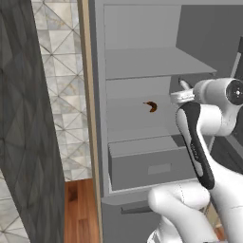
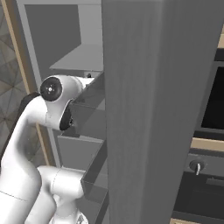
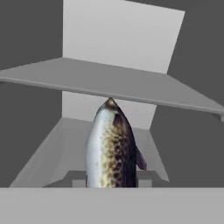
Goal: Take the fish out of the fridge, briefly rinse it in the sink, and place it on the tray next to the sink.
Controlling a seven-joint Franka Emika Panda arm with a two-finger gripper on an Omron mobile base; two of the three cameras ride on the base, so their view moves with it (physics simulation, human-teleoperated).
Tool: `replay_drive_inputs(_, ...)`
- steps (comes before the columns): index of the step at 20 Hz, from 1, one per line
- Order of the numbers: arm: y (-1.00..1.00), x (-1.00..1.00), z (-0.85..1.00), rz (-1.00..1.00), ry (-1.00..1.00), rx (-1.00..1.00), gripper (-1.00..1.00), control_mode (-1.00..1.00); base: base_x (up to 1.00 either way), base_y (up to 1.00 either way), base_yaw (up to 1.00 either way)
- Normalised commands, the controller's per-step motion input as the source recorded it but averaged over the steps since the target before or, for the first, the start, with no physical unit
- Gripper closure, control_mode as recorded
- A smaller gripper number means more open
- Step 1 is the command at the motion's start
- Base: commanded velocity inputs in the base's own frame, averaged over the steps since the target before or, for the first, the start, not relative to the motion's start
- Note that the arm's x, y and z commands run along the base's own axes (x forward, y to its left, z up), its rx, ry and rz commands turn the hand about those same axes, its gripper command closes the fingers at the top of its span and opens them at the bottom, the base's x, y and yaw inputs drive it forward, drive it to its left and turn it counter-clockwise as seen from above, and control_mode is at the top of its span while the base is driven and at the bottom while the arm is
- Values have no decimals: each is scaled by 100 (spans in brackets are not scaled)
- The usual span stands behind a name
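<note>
In the left base view the white arm reaches into the tall grey open fridge (image 1: pixel 142 61) beside a small curved orange-brown item (image 1: pixel 151 106) on a shelf, and in the hand view the spotted grey-white fish (image 3: pixel 111 151) stands between the narrowly parted fingers, gripped.

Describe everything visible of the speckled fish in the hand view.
The speckled grey-and-white fish stands upright in the hand view, its pointed end up and its lower end cut off at the bottom of the picture. One flank is pale and whitish, the other dark brown with mottled spots; a small dark fin juts from its right side. It sits between the grey fridge shelves, and the gripper appears shut on it, though its fingertips are hidden.
</note>
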Motion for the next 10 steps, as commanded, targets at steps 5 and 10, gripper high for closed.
replay_drive_inputs(5, 0, -37, -8, 0, -19, -2, 100, -100, 0, 0, 0)
replay_drive_inputs(10, 0, -29, -14, 0, 5, 0, 100, 100, -40, -2, 3)
